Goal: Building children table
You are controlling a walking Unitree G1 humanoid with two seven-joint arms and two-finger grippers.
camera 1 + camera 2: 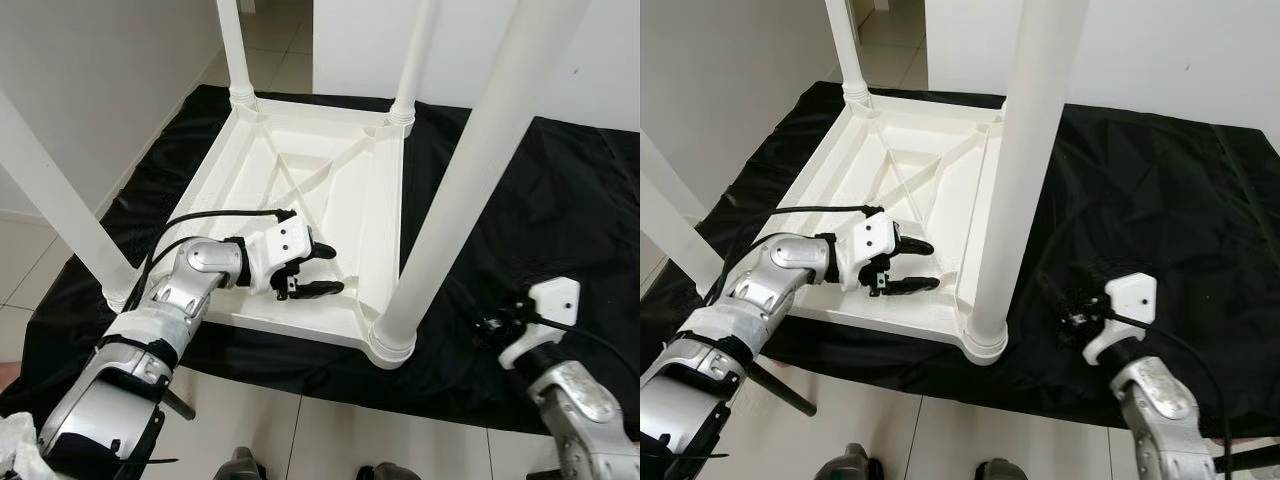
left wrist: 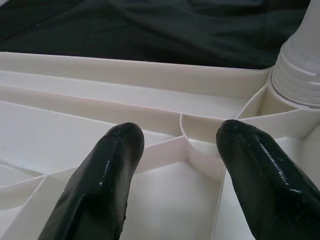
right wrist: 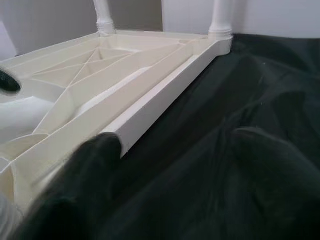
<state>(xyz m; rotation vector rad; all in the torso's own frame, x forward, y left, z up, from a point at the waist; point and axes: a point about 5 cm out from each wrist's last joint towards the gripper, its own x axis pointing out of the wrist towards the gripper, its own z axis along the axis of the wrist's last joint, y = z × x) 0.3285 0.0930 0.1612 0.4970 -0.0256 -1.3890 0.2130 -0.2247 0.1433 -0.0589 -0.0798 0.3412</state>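
A white plastic children's table (image 1: 300,170) lies upside down on a black sheet (image 1: 560,220). All four white legs stand up from its corners: far left (image 1: 233,50), far right (image 1: 412,60), near right (image 1: 470,170) and near left (image 1: 55,200). My left gripper (image 1: 335,270) is open just above the ribbed underside by the near rim, its fingers (image 2: 107,175) empty, pointing toward the near right leg's socket (image 2: 300,75). My right gripper (image 1: 492,330) hovers low over the sheet, right of the near right leg, open with nothing in it (image 3: 175,165).
The sheet covers a raised table on a tiled floor (image 1: 330,430) between white walls (image 1: 90,90). A black cable (image 1: 215,215) loops over my left forearm. The near right leg rises close to my head camera. My feet (image 1: 245,465) stand at the sheet's near edge.
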